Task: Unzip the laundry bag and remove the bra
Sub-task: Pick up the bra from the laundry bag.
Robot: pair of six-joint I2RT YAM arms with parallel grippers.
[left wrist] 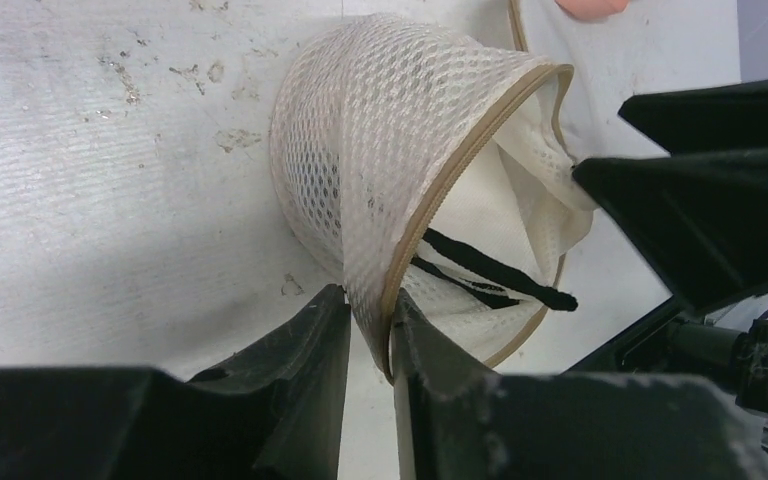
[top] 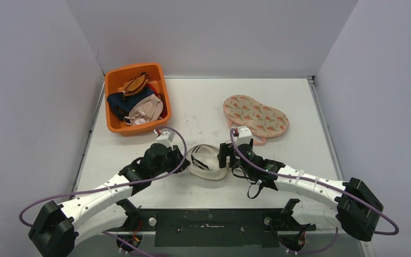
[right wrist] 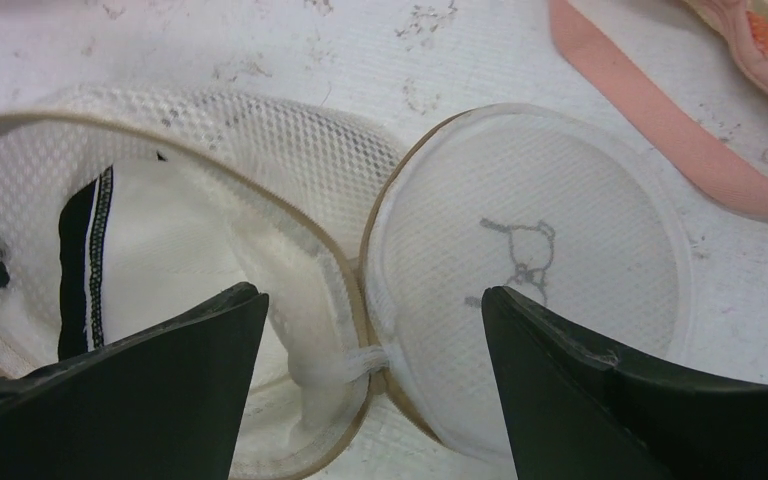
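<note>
The white mesh laundry bag point(top: 207, 163) lies unzipped between my two grippers, its round lid point(right wrist: 540, 260) folded out to the right. Inside sits the bra, white fabric point(right wrist: 175, 250) with a black strap point(left wrist: 500, 270). My left gripper point(left wrist: 370, 312) is shut on the bag's tan zip rim point(left wrist: 460, 170) and lifts that mesh wall upright. My right gripper point(right wrist: 375, 300) is open and straddles the small hinge tab joining bag and lid, with one finger over the bag's mouth and the other over the lid. In the top view the left gripper point(top: 182, 158) and right gripper point(top: 226, 155) flank the bag.
An orange basket point(top: 134, 129) full of clothes stands at the back left. A pink patterned padded garment point(top: 256, 115) lies behind the right gripper, its pink strap point(right wrist: 660, 125) trailing close to the lid. Grey walls close the table's left, back and right sides.
</note>
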